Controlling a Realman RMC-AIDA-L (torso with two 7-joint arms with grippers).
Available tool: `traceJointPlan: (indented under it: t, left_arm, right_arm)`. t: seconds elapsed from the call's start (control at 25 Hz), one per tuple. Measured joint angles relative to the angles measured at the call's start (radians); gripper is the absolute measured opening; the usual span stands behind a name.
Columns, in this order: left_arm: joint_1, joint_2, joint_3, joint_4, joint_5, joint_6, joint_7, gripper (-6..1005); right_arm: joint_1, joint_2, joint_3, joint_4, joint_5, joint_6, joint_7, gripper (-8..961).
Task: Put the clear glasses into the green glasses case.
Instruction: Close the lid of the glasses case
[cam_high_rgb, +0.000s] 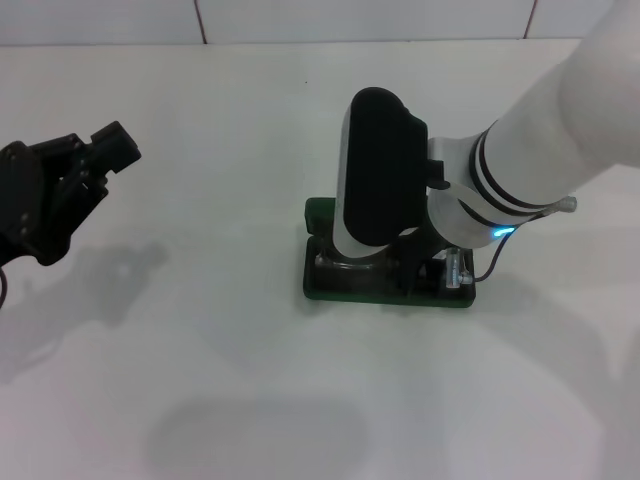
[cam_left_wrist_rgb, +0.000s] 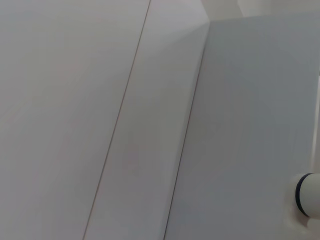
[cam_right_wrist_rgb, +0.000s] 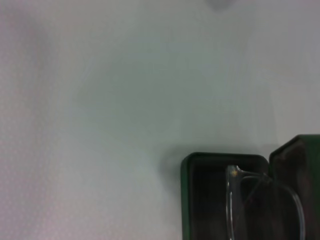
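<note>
The green glasses case (cam_high_rgb: 322, 280) lies open at the table's middle, and its rim (cam_right_wrist_rgb: 185, 200) and dark inside also show in the right wrist view. The clear glasses (cam_right_wrist_rgb: 231, 197) sit over the dark inside, with one thin arm and a lens edge visible. In the head view a clear end of the glasses (cam_high_rgb: 456, 270) shows at the case's left end. My right gripper (cam_high_rgb: 395, 255) reaches down into the case, and its fingers are hidden under the black and white wrist. My left gripper (cam_high_rgb: 70, 185) hovers far to the left, away from the case.
The white table (cam_high_rgb: 200, 330) spreads around the case on every side. A tiled wall edge (cam_high_rgb: 300, 42) runs along the back. The left wrist view shows only pale wall panels and a bit of white arm (cam_left_wrist_rgb: 306, 194).
</note>
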Motion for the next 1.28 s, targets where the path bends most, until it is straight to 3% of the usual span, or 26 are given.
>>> traceJointPlan:
  t: [1.28]
  left_arm:
    - [-0.006,0.000,0.000,0.000,-0.006,-0.003,0.000,57]
  right_arm:
    - [-0.003,0.000,-0.051,0.039,-0.055,0.100,0.001,153]
